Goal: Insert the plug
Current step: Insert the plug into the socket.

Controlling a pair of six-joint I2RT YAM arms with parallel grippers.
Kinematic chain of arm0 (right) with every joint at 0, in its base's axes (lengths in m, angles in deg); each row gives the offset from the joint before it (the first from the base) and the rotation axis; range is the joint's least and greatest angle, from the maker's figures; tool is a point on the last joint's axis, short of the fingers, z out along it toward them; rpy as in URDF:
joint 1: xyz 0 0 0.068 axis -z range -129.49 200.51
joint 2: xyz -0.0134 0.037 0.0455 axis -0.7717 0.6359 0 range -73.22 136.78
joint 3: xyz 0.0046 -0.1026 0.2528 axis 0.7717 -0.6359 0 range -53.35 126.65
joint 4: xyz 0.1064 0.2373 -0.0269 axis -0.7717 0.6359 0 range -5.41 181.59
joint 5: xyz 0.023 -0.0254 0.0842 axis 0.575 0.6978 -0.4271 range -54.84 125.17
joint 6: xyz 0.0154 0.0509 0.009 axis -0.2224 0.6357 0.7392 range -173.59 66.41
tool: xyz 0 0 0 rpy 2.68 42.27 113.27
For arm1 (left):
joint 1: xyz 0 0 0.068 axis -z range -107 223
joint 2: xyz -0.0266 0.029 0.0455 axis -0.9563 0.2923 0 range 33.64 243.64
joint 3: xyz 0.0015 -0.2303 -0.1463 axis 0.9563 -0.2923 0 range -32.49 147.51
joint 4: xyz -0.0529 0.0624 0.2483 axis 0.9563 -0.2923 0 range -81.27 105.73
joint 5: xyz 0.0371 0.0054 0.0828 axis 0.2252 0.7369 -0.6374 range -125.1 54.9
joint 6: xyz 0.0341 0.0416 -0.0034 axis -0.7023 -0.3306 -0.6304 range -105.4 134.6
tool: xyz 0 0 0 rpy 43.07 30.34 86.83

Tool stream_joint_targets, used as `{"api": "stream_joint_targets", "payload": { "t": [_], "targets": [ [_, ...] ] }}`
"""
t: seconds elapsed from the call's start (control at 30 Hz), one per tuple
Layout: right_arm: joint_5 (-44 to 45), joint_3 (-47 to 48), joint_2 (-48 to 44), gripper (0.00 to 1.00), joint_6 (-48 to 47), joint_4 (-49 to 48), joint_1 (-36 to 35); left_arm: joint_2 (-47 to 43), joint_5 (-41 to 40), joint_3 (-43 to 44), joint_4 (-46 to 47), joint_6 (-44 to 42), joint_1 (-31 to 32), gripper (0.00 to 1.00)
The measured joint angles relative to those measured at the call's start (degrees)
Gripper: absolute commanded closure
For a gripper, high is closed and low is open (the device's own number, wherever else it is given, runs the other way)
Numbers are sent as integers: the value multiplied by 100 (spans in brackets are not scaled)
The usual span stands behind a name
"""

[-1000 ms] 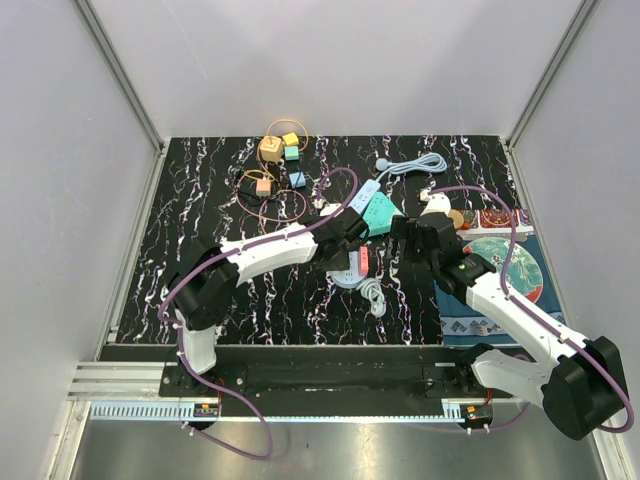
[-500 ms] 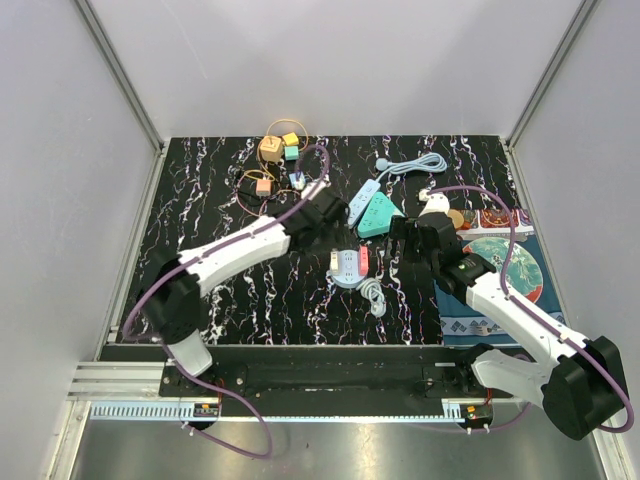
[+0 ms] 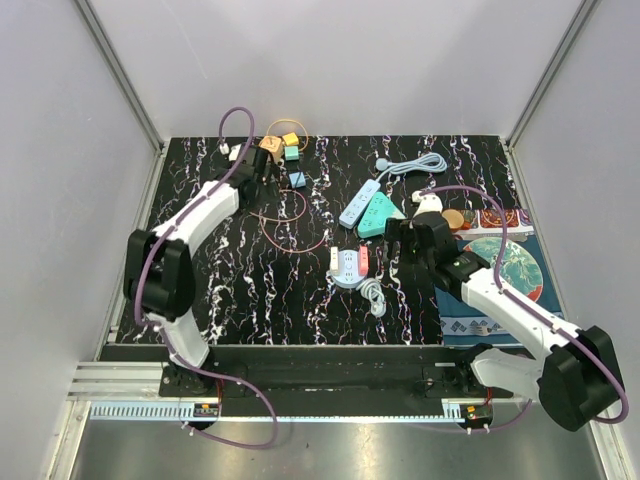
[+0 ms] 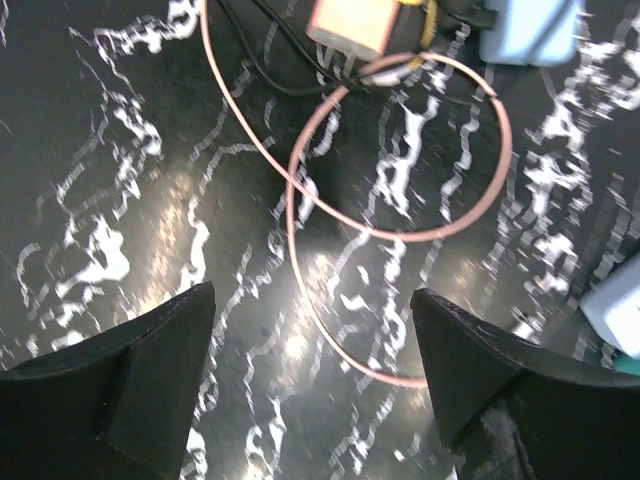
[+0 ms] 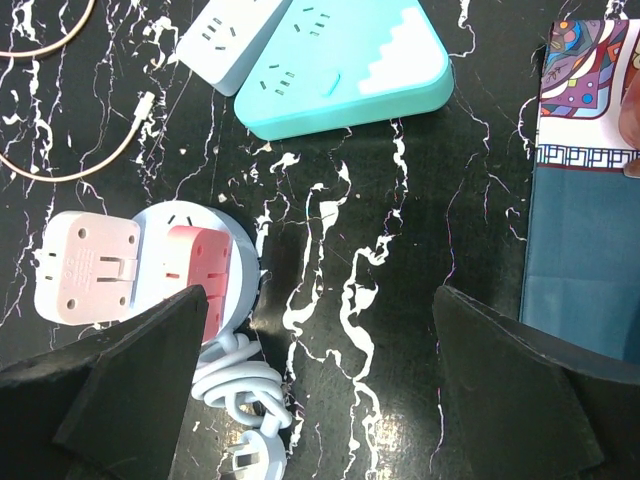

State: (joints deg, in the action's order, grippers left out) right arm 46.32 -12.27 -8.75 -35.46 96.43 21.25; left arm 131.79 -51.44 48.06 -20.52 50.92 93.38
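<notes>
Both pairs of jaws stood wide open and held nothing. The left gripper (image 4: pixel 312 320) hung low over the black table (image 4: pixel 90 130), well apart from the plug. Between its fingers, and a little ahead of them, lay a loop of pink wire (image 4: pixel 400 237). Further ahead of those jaws sat an orange block (image 4: pixel 350 22) and a pale blue block (image 4: pixel 530 25). Both blocks were cut off by the edge of the view.

The right gripper (image 5: pixel 320 300) hung over the table too. The plug (image 5: pixel 245 460) lay flat on the table just beside one of its fingers, on the left arm's side. It was at the end of a curled white cord (image 5: pixel 235 385), and no finger touched it. Just ahead of the plug sat a round socket block (image 5: pixel 245 255). A pink piece (image 5: pixel 200 275) and a white piece (image 5: pixel 85 270) sat on top of that block. Further ahead of the right jaws lay a green three-cornered socket block (image 5: pixel 350 70), with a white socket strip (image 5: pixel 235 40) right beside it. Off beside the other finger lay a mat (image 5: pixel 590 200) with bright patterns.
</notes>
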Motion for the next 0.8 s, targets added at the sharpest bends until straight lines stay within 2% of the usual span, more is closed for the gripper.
{"api": "stream_joint_targets", "payload": {
  "t": [0.13,0.4,0.8],
  "targets": [
    [-22,0,55,0,-57,-2,0,872,28,490,146,-402,-374,26],
    [-42,0,278,0,-188,-66,0,2310,203,1639,577,-1086,-713,33],
    [-138,0,678,0,-302,-140,0,3331,461,2490,887,-1668,-802,39]
  ]
}}
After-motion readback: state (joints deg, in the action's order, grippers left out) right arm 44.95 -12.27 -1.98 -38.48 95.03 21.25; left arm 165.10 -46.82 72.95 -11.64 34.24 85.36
